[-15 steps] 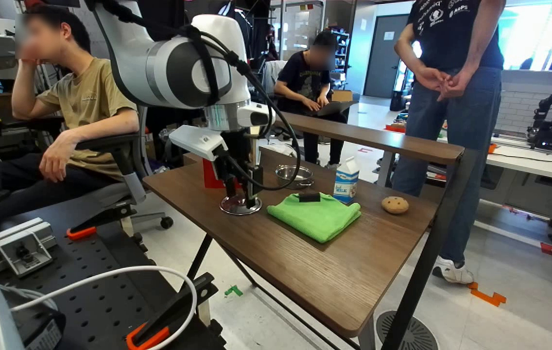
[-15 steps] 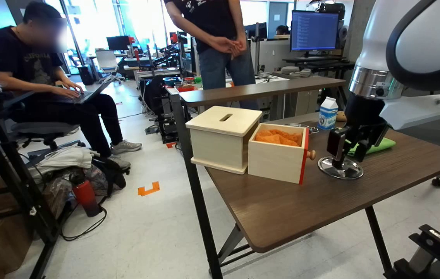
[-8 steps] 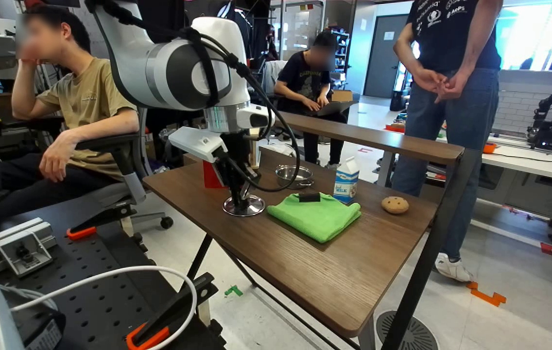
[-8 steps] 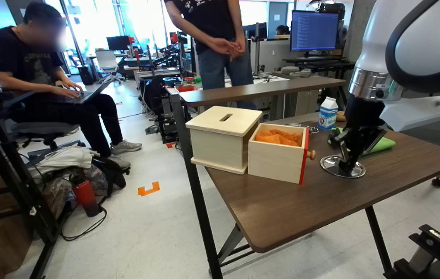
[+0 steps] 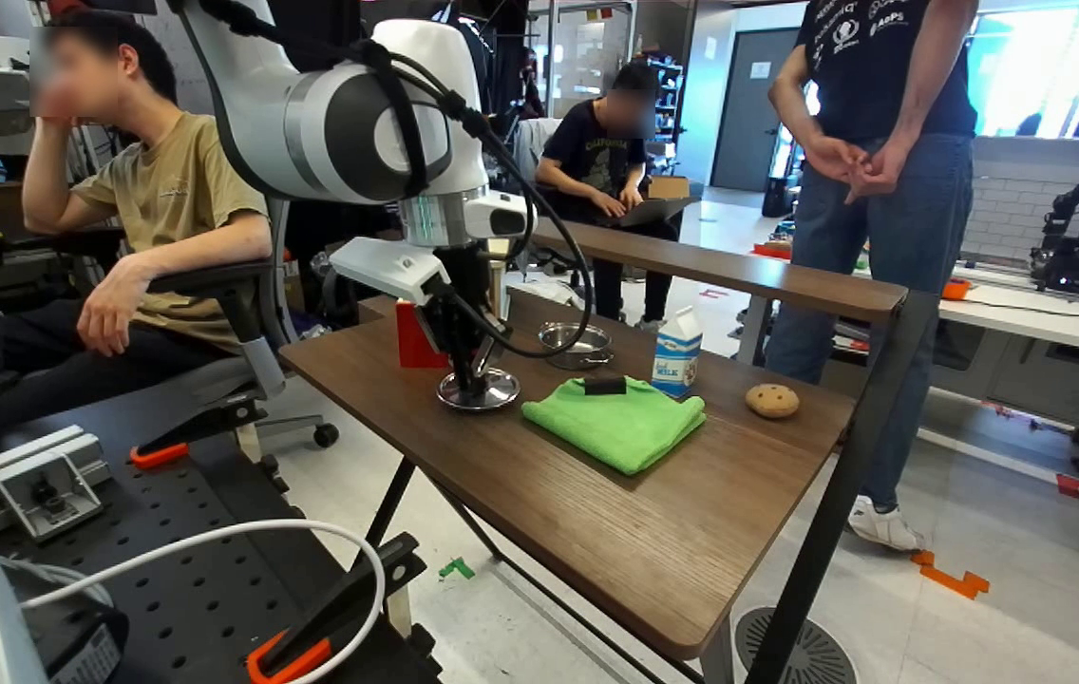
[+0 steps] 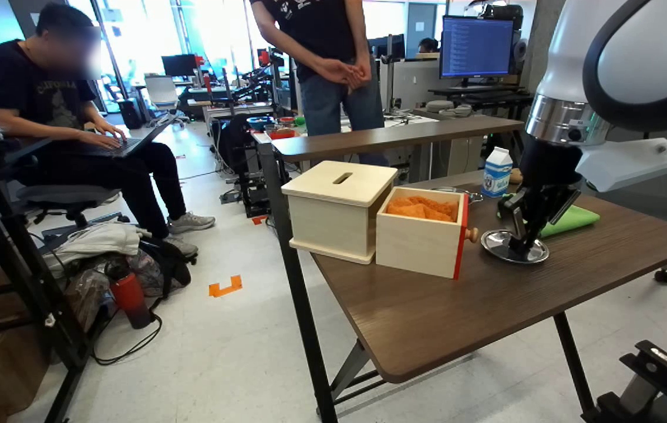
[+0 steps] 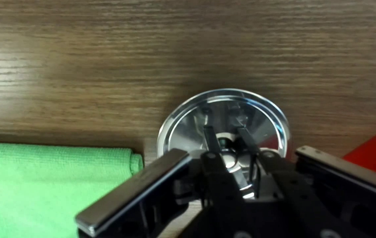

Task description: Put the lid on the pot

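The shiny round lid shows in both exterior views beside the green cloth, held roughly level and seemingly just above the table. My gripper is shut at its centre, pointing down from above. In the wrist view the fingers come together on the knob in the middle of the lid; the knob is mostly hidden between them. The small silver pot stands farther back on the table, uncovered, away from the gripper. In an exterior view the wooden drawer hides most of the pot.
A folded green cloth with a small dark object lies beside the lid. Behind it are a milk carton and a cookie. A wooden drawer with orange cloth and a slotted wooden box stand nearby.
The gripper, open around the lid's knob a second ago, has shut on it. The lid shifted slightly as the jaws met, then rose a little together with the arm.
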Controlling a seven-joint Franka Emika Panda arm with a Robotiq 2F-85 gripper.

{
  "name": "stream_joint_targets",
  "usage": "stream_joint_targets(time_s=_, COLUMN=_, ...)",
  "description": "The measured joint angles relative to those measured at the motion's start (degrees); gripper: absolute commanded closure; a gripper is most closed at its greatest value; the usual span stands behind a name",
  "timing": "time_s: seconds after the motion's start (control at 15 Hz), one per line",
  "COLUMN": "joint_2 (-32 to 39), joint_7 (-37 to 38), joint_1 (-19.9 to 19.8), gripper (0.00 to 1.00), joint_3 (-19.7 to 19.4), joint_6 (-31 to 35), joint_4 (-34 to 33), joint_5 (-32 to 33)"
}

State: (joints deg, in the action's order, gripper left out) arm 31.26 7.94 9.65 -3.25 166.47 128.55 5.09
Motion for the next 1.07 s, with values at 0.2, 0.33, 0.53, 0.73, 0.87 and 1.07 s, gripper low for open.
stream_joint_targets(time_s=0.2, joint_2=-1.98, joint_7=-0.66, joint_1=-1.06, gripper=0.95, joint_3=1.25, joint_6=-0.01, joint_4=0.02, joint_5=-0.11)
stream_joint_targets(time_s=0.33, joint_2=-3.23, joint_7=-0.68, joint_1=-1.62, gripper=0.95, joint_3=1.49, joint_6=-0.06, joint_4=0.0, joint_5=-0.11)
stream_joint_targets(time_s=0.53, joint_2=-4.26, joint_7=-0.68, joint_1=-2.1, gripper=0.95, joint_3=0.94, joint_6=-0.25, joint_4=-0.43, joint_5=-0.11)
stream_joint_targets(time_s=0.73, joint_2=-4.26, joint_7=-0.64, joint_1=-2.3, gripper=0.95, joint_3=0.0, joint_6=-0.63, joint_4=-1.81, joint_5=-0.11)
stream_joint_targets(time_s=0.87, joint_2=-4.11, joint_7=-0.58, joint_1=-2.66, gripper=0.95, joint_3=-0.09, joint_6=-1.54, joint_4=-3.21, joint_5=-0.12)
stream_joint_targets(time_s=1.07, joint_2=-3.24, joint_7=-0.5, joint_1=-3.06, gripper=0.95, joint_3=0.02, joint_6=-4.66, joint_4=-6.23, joint_5=-0.41)
